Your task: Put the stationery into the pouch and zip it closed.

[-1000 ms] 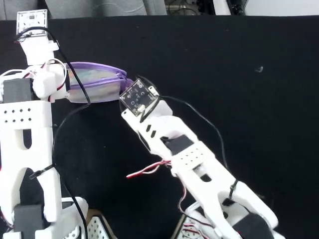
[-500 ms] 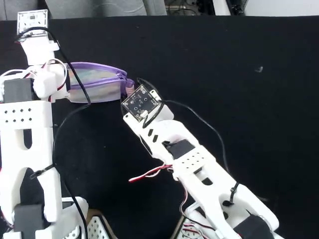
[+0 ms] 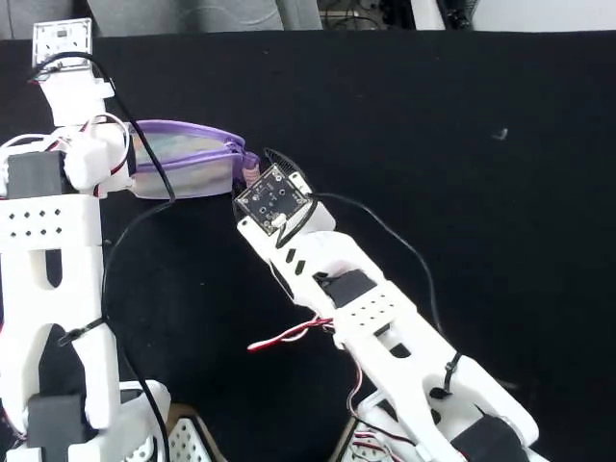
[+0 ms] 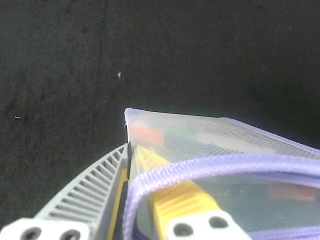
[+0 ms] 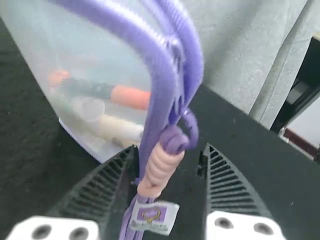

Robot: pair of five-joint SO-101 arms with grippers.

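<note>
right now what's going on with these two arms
The left gripper clamps one end of the clear, purple-zipped pouch, which has pens inside. The right gripper sits open at the other end, with the pink zipper pull between its fingers but not pinched.

Right arm (image 3: 327,269) still at the pouch (image 3: 183,164)
It has been shifted slightly toward the lower right of the high view, and the pouch's zipper pull (image 3: 251,174) has been uncovered at its tip.

pouch (image 3: 183,159): one end hidden behind left arm (image 3: 53,241) in high view | remainder cut off by left wrist view's edge | stationery (image 5: 127,96) inside blurred, types unclear
</note>
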